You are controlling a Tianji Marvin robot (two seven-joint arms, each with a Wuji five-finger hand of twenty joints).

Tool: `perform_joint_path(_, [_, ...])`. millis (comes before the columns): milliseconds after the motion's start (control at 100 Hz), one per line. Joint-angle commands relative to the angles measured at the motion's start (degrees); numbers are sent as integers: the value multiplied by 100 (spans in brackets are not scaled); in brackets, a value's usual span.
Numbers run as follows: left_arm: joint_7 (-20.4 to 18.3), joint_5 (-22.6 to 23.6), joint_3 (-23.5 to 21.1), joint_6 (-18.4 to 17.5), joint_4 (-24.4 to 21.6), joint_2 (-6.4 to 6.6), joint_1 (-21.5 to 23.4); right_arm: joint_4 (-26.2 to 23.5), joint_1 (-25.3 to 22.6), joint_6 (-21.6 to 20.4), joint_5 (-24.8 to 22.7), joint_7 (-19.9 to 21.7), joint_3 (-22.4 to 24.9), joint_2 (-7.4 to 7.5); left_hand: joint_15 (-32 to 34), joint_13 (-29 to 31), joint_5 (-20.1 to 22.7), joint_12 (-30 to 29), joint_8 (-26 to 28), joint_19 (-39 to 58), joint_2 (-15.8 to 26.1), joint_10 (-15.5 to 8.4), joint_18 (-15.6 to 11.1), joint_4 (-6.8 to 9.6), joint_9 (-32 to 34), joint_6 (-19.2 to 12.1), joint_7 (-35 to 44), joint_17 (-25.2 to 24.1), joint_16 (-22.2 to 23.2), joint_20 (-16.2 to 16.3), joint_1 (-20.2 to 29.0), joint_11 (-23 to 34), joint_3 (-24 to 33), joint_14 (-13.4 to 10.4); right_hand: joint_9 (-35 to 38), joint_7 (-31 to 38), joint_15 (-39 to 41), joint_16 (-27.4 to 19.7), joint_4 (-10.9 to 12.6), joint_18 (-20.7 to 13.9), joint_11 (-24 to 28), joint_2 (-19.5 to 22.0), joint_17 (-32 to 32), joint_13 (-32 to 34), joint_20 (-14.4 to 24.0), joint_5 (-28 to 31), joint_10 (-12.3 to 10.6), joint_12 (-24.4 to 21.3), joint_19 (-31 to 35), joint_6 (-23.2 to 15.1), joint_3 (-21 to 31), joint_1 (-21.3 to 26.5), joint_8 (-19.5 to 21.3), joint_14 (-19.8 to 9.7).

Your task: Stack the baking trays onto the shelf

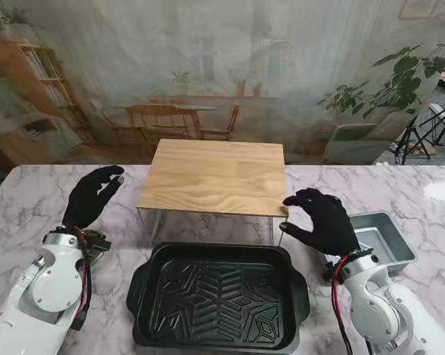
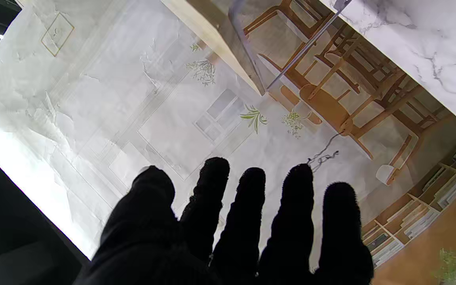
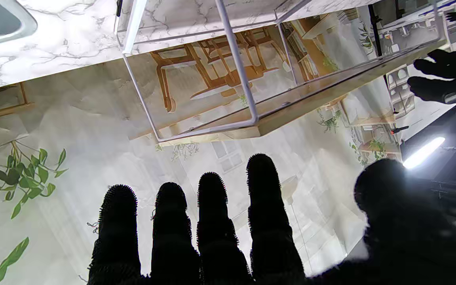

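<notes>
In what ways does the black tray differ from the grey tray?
The black tray is dark with a ribbed pattern on its floor; the grey tray is pale and plain inside. The black tray looks clearly larger than the grey tray. The black tray lies in front of the shelf, nearest to me, while the grey tray sits to the right, partly behind the right hand. Both rest on the marble table, open side up.

The stand camera looks down from above toward twelve o'clock. Both wrist cameras sit close behind outstretched fingers; all share the shelf (image 1: 216, 177).
</notes>
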Motion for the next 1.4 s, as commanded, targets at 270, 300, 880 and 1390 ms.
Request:
perform_joint_path(270, [-80, 22, 6, 11, -77, -2, 35, -8, -74, -30, -7, -63, 41, -14, 136, 49, 170, 40, 30, 130, 30, -31, -132, 8, 105, 26, 35, -21, 41, 100, 187, 49, -11, -1, 50, 44, 59, 90, 95, -8, -80, 214, -29, 59, 75, -11, -72, -16, 10, -143, -78, 23, -120, -65])
perform_joint_path(300, [-76, 23, 2, 3, -78, -2, 36, -21, -96, -39, -37, -87, 50, -13, 134, 45, 169, 39, 29, 131, 40, -30, -129, 8, 104, 34, 34, -20, 40, 101, 181, 48, -13, 1, 52, 47, 61, 91, 96, -1, -80, 213, -26, 65, 76, -5, -65, -16, 12, -148, -77, 25, -120, -61])
perform_joint_path(880, [-65, 100, 49, -1, -31, 6, 8, -73, -292, -422, -292, -241, 460, 3, 136, 54, 169, 41, 32, 124, 40, -40, -133, 7, 103, 26, 27, -25, 42, 99, 178, 47, -16, -7, 79, 33, 52, 85, 99, 20, -97, 161, -39, 79, 60, -12, -105, -20, 10, -193, -58, 17, -126, -78])
perform_joint_path(1390, [17, 129, 14, -61, 16, -6, -3, -418, -774, -1010, -1368, 398, 2096, 218, 138, 53, 175, 42, 35, 129, 31, -35, -133, 8, 111, 26, 29, -20, 43, 103, 186, 49, -13, -3, -94, 45, -34, 68, 92, 22, -141, -214, 2, 98, 39, -247, -154, -26, -50, -248, 170, -260, -105, -133])
